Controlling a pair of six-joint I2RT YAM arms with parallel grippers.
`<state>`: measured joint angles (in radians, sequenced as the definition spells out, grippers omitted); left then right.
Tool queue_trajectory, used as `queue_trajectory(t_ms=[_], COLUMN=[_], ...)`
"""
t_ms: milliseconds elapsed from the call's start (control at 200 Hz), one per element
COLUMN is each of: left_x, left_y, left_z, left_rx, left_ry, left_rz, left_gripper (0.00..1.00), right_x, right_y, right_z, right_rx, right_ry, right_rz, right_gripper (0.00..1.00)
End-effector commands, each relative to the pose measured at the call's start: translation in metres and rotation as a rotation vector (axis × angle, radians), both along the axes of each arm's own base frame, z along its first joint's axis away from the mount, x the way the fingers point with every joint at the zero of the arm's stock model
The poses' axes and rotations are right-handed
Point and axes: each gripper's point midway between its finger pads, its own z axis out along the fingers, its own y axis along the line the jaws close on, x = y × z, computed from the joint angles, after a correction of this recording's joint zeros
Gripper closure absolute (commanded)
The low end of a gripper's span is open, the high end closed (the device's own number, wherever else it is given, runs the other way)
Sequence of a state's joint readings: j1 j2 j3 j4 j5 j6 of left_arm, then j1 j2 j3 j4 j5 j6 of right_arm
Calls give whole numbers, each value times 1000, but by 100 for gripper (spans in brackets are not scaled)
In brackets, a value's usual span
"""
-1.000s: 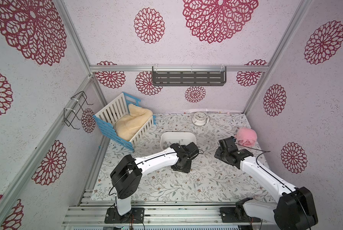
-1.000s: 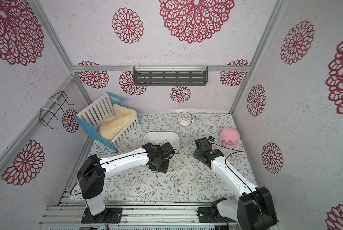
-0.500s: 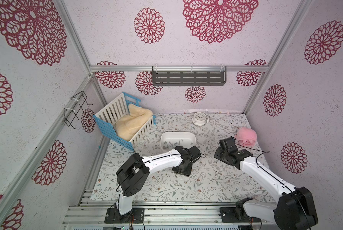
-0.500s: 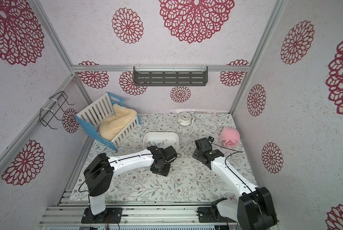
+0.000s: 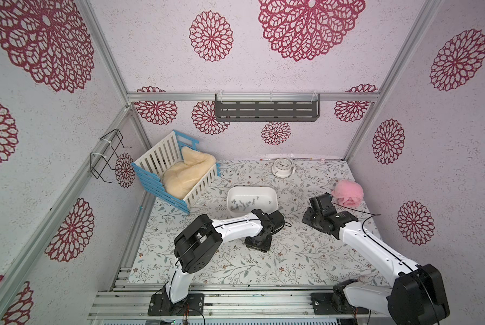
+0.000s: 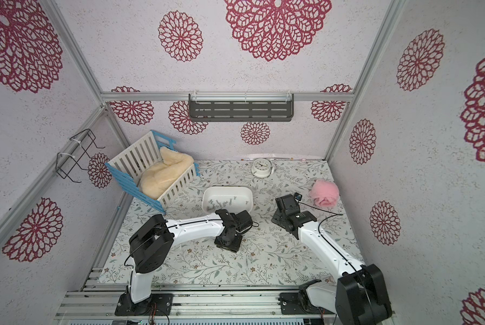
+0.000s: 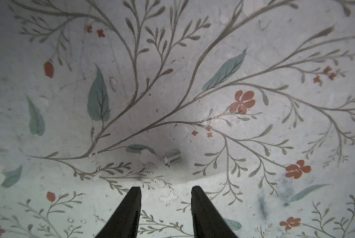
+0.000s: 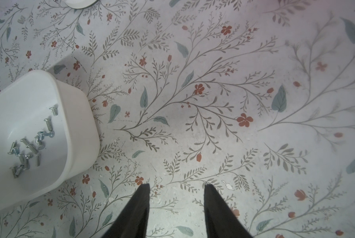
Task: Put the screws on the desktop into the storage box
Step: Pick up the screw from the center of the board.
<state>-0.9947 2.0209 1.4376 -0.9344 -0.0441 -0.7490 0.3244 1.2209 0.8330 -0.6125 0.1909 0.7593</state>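
1. Counter (image 5: 292,253): leafy print. One loose screw shows on it, under the left arm; no others are visible in these views.
2. Left arm (image 5: 235,228): reaches from its base across the counter, elbow low and wrist bent straight down, just on the near side of the storage box (image 5: 274,201).
3. Right arm (image 5: 370,244): stretched forward on its own side, wrist tipped down over bare counter. It hovers beside the box near the pink puff (image 5: 348,194). It is probably best kept parked so the left arm has room.
4. Storage box: white tub mid-counter, with a cluster of screws (image 8: 28,148) already lying inside.
5. Left gripper (image 7: 166,187): jaws partly apart, with nothing between them.
6. Right gripper (image 8: 177,185): same partial gap, holding nothing.
7. Loose screw (image 7: 173,157): lies on its side just ahead of the left fingertips, roughly centred on the gap.
   - The step appears to be the pick approach.
   - To do it well, the gripper should nudge forward until the screw sits between the tips.
   - It should then drop until the tips nearly touch the counter and close slowly.
   - The screw is tiny and may roll or pop out.
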Motion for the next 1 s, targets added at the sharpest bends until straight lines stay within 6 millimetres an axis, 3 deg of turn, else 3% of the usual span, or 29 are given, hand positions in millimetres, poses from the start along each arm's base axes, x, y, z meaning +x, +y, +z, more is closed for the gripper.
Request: queue_trajectory(t_ms=[0,280,996], left_x=[7,7,11], left_y=[-14,-22,-13], left_z=[4,-6,-29], left_rx=[-22,-28,58], left_ry=[-55,-53,-76], left_rz=[-22,-32,-43], left_gripper=[55,56,65], right_x=[5,5,6], right_y=[1,0,4], right_z=[13,13,8], right_rx=[5,5,15], right_ry=[-50,-53,-43], right_rz=[11,8,18], right_gripper=[53,53,53])
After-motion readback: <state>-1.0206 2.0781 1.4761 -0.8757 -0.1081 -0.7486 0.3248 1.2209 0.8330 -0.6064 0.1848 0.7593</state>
